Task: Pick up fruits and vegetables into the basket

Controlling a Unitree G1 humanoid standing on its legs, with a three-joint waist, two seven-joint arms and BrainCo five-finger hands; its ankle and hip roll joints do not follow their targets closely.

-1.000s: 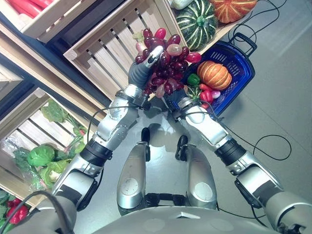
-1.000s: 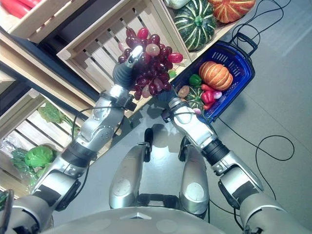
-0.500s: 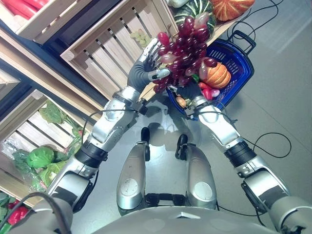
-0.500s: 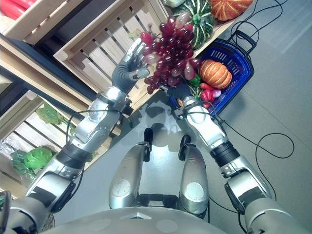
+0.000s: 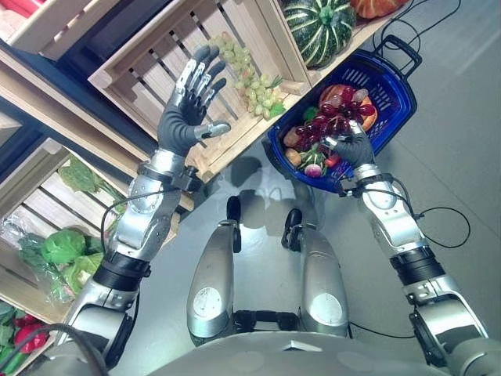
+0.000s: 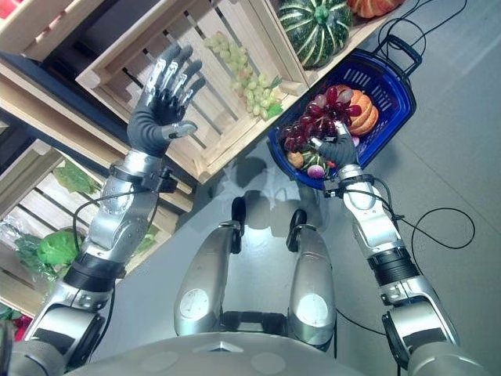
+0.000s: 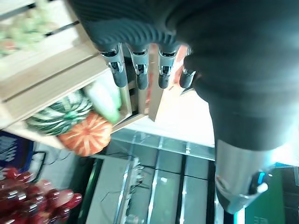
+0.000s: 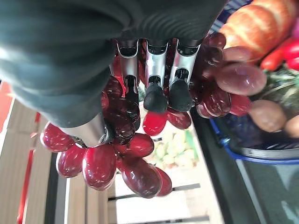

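Several items are already lying in the basket (image 5: 391, 94); the right robot hand (image 5: 352, 145) is gripping red grapes (image 5: 325, 121) over it, the left robot hand (image 5: 188, 110) is hovering spread, green grapes (image 5: 250, 78) are waiting in the crate (image 5: 141, 86).

Dark red grapes (image 5: 333, 117), glossy, some paler pink. Basket (image 5: 395, 94) bright blue, black handle (image 5: 403, 48). Orange ribbed pumpkin (image 5: 368, 117) inside it, plus a small green-striped squash (image 5: 313, 159) and a red pepper (image 5: 332, 160). Pale green grapes (image 5: 254, 82) in a light wooden crate (image 5: 156, 55). Big squash (image 5: 317, 31) dark green with whitish stripes. Leafy greens (image 5: 63, 247) bright green. Floor (image 5: 454, 157) grey.
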